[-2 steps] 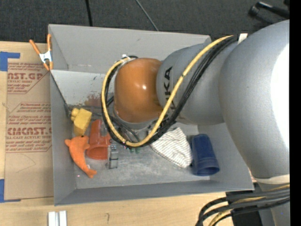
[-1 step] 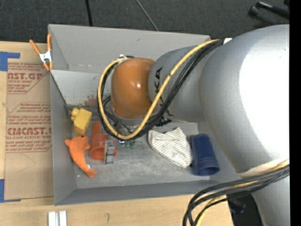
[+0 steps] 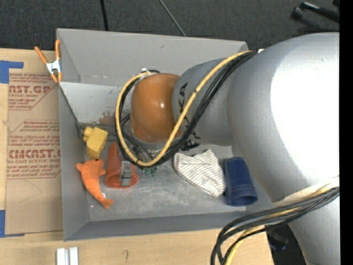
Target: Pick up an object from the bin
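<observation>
**Tool low over a red-orange cup at the left of the bin**

At the far left of the bin (image 3: 74, 225), a yellow block (image 3: 95, 139) sits close to the sloping wall. Just below it lies an orange toy figure (image 3: 94, 182), stretched out toward the front edge. Touching the figure's right side is a red-orange cup (image 3: 115, 169), which seems to lie on its side with its rim toward the front.

The tool (image 3: 128, 174) is right at this cup, under the arm's orange cover (image 3: 154, 106) and its looped cables. The cover hides most of the tool, so whether it is wide or narrow cannot be told, and nothing can be seen held in it.

Further right, well apart from the cup, a striped cloth (image 3: 199, 171) lies crumpled on the floor. A blue cup (image 3: 238, 182) lies beside it on its right.

The red-orange cup is the thing nearest the tool. It looks like thin, stiff plastic, so it is probably light, smooth and somewhat slippery. On its side it is likely to roll or skid if it is pushed from one side only. The surest hold would probably be across the rim or the wall near the mouth, one side inside and one outside. That hold should be kept clear of the toy figure pressed against the cup's left side. A grip across the rounded body could let it squirt out.
</observation>
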